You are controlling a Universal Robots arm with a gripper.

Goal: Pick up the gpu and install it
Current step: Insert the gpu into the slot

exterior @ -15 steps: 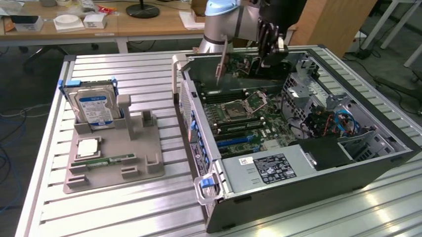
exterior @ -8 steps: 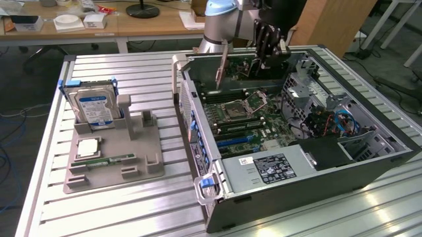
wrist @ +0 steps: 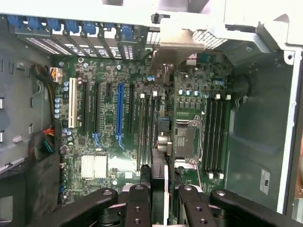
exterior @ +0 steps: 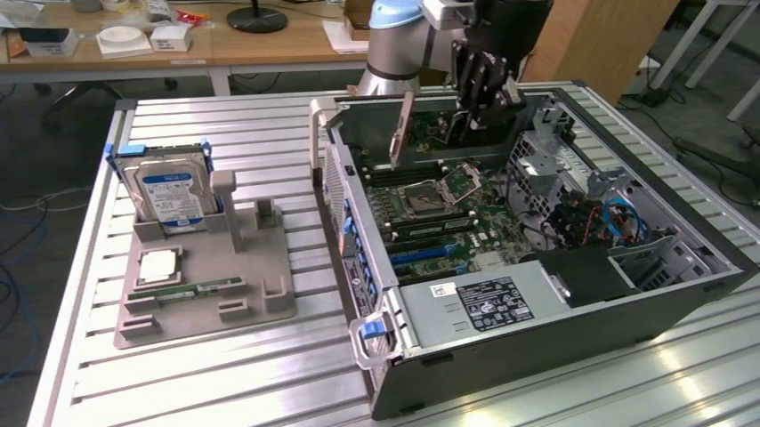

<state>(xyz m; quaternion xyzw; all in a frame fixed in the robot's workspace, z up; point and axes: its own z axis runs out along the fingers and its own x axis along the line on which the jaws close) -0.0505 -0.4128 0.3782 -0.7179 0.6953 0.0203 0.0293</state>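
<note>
Pickup looks done: the pincer (wrist: 162, 201) is clamped on the gpu (wrist: 162, 156), which shows edge-on between the black fingers (wrist: 139, 203), its silver bracket (wrist: 182, 43) toward the rear wall of the open case (exterior: 570, 311). Installation is left, by my reading. The card hangs above the motherboard (wrist: 106, 123), not seated in any slot. In the wrist view its edge runs over the memory slots (wrist: 147, 127) beside the CPU socket (wrist: 185, 137), apart from the long blue slot (wrist: 120, 109) and the black expansion slots next to it. On the counter (exterior: 214, 382), well apart from the pincer, the grey holder (exterior: 255, 298) carries the hard drive (exterior: 173, 191) and the CPU chip (exterior: 158, 265).
</note>
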